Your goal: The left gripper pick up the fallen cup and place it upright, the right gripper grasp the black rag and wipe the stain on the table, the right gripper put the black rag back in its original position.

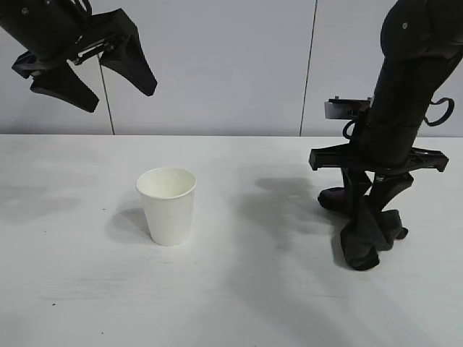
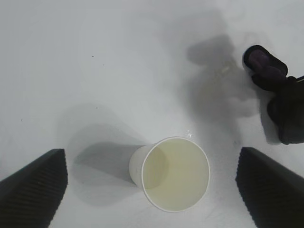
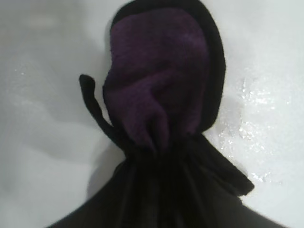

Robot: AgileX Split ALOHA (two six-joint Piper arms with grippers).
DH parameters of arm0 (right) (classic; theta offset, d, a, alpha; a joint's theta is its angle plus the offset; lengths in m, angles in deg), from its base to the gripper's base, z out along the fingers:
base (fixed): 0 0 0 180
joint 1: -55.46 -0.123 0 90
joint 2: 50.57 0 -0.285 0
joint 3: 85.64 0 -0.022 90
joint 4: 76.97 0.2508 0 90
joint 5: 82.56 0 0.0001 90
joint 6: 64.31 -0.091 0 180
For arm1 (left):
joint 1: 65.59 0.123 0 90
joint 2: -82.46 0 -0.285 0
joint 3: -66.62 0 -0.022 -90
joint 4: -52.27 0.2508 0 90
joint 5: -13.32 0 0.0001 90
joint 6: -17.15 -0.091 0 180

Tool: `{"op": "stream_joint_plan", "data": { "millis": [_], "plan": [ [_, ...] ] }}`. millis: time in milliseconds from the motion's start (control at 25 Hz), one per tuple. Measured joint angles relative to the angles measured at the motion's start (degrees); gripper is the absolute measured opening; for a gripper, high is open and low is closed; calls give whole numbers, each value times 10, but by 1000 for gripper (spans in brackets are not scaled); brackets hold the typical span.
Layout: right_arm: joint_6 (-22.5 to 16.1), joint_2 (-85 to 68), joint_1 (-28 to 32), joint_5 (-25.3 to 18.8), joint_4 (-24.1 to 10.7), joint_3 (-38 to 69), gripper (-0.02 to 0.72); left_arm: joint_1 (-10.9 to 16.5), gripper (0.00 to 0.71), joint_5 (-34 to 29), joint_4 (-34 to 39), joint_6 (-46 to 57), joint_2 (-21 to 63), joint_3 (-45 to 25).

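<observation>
The white cup [image 1: 168,206] stands upright on the table [image 1: 275,296], left of centre, mouth up and empty [image 2: 173,173]. My left gripper [image 1: 121,99] hangs open high above the table's far left, well clear of the cup; in its wrist view the cup sits between its spread fingers [image 2: 33,190] far below. At the right, my right gripper [image 1: 370,210] reaches down onto the black rag [image 1: 369,242]. The cloth is gathered into pleats between its opening jaws and bunched on the table [image 3: 161,80]. The stain is out of view; only wet glints [image 3: 254,102] show beside the rag.
The white tabletop stretches bare between the cup and the rag. A pale wall with vertical seams [image 1: 311,65] rises behind the table. The right arm's shadow [image 1: 289,191] falls on the table left of the rag.
</observation>
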Motion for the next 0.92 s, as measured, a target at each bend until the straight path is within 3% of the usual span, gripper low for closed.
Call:
{"op": "stream_joint_plan", "data": {
  "millis": [160, 280, 400, 920],
  "plan": [
    [15, -64, 7, 0, 44, 0, 688, 0, 694, 0, 0, 0, 0, 0],
    [43, -100, 25, -1, 103, 0, 694, 0, 694, 0, 0, 0, 0, 0],
    [70, -113, 40, -8, 136, 0, 694, 0, 694, 0, 0, 0, 0, 0],
    [77, -113, 44, -10, 140, 1, 694, 0, 694, 0, 0, 0, 0, 0]
  ]
}}
